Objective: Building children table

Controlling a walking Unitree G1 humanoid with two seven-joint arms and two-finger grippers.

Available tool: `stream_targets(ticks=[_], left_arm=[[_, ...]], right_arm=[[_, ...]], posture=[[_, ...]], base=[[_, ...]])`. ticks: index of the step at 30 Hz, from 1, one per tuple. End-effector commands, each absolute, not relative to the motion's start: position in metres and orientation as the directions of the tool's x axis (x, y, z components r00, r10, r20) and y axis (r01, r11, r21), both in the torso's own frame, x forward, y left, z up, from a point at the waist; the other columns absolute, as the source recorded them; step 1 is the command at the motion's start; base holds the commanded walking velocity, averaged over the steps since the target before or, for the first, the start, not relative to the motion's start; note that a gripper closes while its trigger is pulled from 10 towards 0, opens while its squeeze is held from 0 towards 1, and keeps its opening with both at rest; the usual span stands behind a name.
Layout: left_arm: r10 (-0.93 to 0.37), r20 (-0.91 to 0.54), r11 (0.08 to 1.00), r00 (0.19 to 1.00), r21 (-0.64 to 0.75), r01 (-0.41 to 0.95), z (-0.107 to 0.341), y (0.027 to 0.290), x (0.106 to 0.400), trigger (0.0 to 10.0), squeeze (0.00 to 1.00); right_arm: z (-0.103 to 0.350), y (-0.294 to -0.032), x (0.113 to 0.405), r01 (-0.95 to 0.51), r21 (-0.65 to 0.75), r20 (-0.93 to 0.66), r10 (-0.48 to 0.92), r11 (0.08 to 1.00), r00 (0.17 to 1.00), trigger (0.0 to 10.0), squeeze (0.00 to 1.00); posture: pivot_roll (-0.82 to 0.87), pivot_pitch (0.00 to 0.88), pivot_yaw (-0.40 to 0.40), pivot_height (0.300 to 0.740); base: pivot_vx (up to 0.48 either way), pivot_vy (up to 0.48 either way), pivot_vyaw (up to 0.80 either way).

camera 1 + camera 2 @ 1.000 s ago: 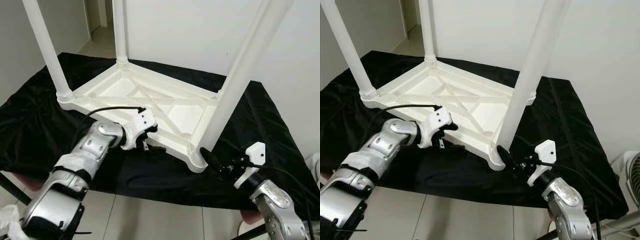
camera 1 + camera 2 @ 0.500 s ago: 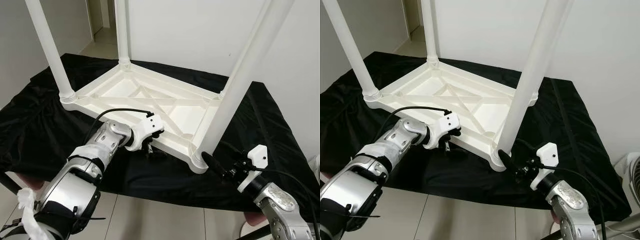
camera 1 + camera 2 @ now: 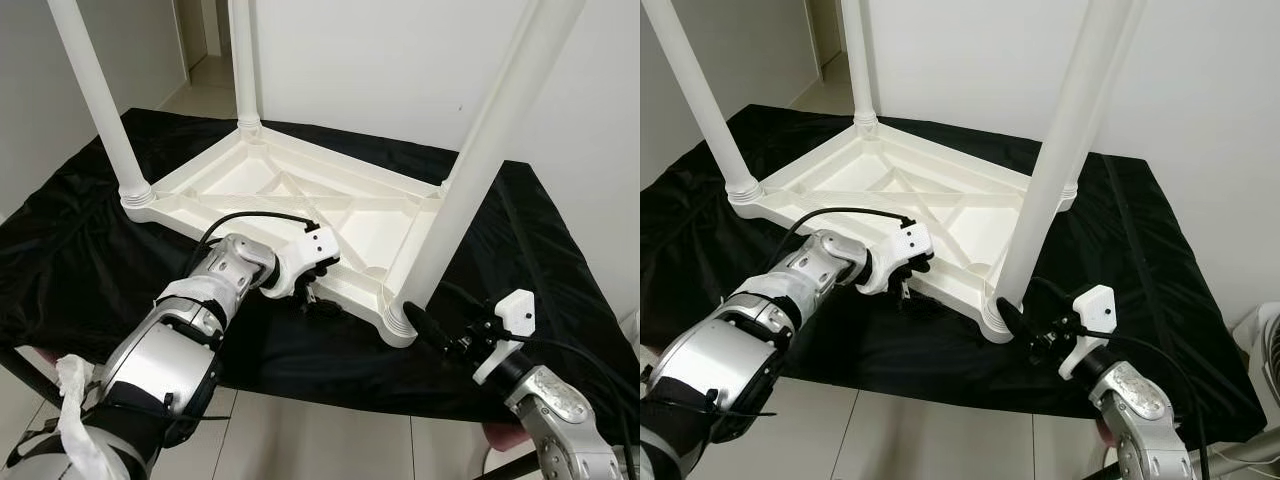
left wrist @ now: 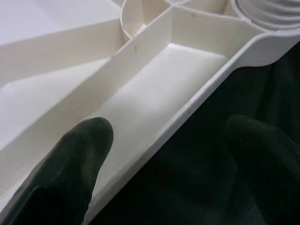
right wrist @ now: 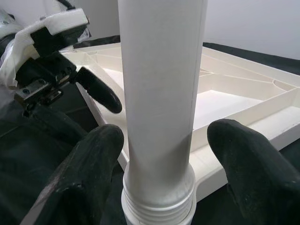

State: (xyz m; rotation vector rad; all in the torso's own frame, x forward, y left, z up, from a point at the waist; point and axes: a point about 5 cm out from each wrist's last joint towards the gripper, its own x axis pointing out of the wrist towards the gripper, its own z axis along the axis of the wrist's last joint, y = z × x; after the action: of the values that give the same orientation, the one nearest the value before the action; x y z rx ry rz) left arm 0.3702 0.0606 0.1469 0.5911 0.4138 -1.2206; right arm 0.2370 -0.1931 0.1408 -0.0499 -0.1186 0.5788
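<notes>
A white plastic children's table point(image 3: 300, 200) lies upside down on a black cloth, its legs pointing up. My left gripper point(image 3: 318, 290) is open at the table's front rim point(image 4: 197, 101). One finger point(image 4: 79, 154) is over the ribbed underside and the other is over the cloth outside. My right gripper point(image 3: 430, 335) is open at the foot of the near right leg point(image 3: 470, 170). In the right wrist view that leg point(image 5: 161, 84) stands between its two fingers point(image 5: 93, 159), above the threaded collar.
The black cloth point(image 3: 70, 240) covers a low surface whose front edge drops to a tiled floor point(image 3: 300, 440). Other white legs rise at the left point(image 3: 95, 100) and the back point(image 3: 242, 60). A white wall is close behind. A fan point(image 3: 1265, 335) stands at the right.
My left gripper has slid to the right along the table's front rim, closer to the near right leg. My right gripper has stayed at that leg's foot.
</notes>
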Motion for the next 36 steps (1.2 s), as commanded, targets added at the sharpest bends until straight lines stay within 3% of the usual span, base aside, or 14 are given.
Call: stream_targets(ticks=[1,2,3,5,6,19,29,33,34,36], left_arm=[[-0.565,-0.453,0.528,0.69,0.444,0.724,0.153,0.068,0.39,10.0,0.0],[-0.564,-0.465,0.519,0.682,0.443,0.731,0.149,0.066,0.388,10.0,0.0],[-0.569,-0.475,0.505,0.671,0.442,0.741,0.146,0.064,0.386,4.3,0.0],[-0.573,-0.482,0.495,0.663,0.441,0.749,0.144,0.062,0.385,4.3,0.0],[-0.586,-0.48,0.484,0.653,0.438,0.757,0.143,0.061,0.384,0.0,0.0],[-0.634,-0.496,0.379,0.593,0.469,0.798,0.146,0.071,0.383,0.0,0.0],[-0.738,-0.533,0.184,0.413,0.43,0.884,0.139,0.097,0.369,0.0,0.0],[-0.745,-0.526,0.176,0.41,0.439,0.881,0.141,0.108,0.368,0.0,0.0],[-0.74,-0.515,0.191,0.432,0.455,0.87,0.144,0.107,0.37,10.0,0.0],[-0.736,-0.507,0.203,0.448,0.467,0.861,0.146,0.106,0.372,10.0,0.0]], right_arm=[[0.144,-0.195,0.237,-0.532,-0.083,0.106,0.538,0.843,0.836,10.0,0.0],[0.144,-0.196,0.238,-0.523,-0.081,0.11,0.529,0.848,0.841,10.0,0.0],[0.143,-0.196,0.238,-0.515,-0.077,0.114,0.52,0.854,0.846,10.0,0.0],[0.143,-0.196,0.238,-0.509,-0.075,0.116,0.514,0.858,0.85,10.0,0.0],[0.143,-0.196,0.239,-0.498,-0.071,0.119,0.503,0.864,0.856,10.0,0.0],[0.138,-0.195,0.239,-0.47,-0.048,0.119,0.473,0.881,0.873,10.0,0.0],[0.137,-0.195,0.24,-0.47,-0.049,0.114,0.472,0.882,0.874,10.0,0.0],[0.138,-0.197,0.242,-0.471,-0.05,0.115,0.473,0.881,0.873,10.0,0.0],[0.138,-0.197,0.243,-0.472,-0.043,0.119,0.474,0.88,0.872,10.0,0.0],[0.139,-0.196,0.243,-0.474,-0.038,0.123,0.475,0.88,0.872,10.0,0.0]], posture=[[-0.12,0.0,-0.006,0.74],[-0.12,0.0,-0.006,0.74],[-0.12,0.0,-0.005,0.74],[-0.12,0.001,-0.005,0.74],[-0.12,0.002,-0.003,0.74],[-0.12,0.014,0.005,0.74],[-0.11,0.019,-0.002,0.74],[-0.1,0.019,-0.008,0.74],[-0.1,0.019,-0.01,0.74],[-0.1,0.019,-0.01,0.74]], base=[[0.0,0.0,0.0],[0.0,0.0,0.0],[0.0,0.0,0.0],[0.0,0.0,0.0],[0.0,0.0,0.0],[0.0,0.0,0.0],[0.0,0.0,0.0],[0.0,0.0,0.0],[0.0,0.0,0.0],[0.0,0.0,0.0]])
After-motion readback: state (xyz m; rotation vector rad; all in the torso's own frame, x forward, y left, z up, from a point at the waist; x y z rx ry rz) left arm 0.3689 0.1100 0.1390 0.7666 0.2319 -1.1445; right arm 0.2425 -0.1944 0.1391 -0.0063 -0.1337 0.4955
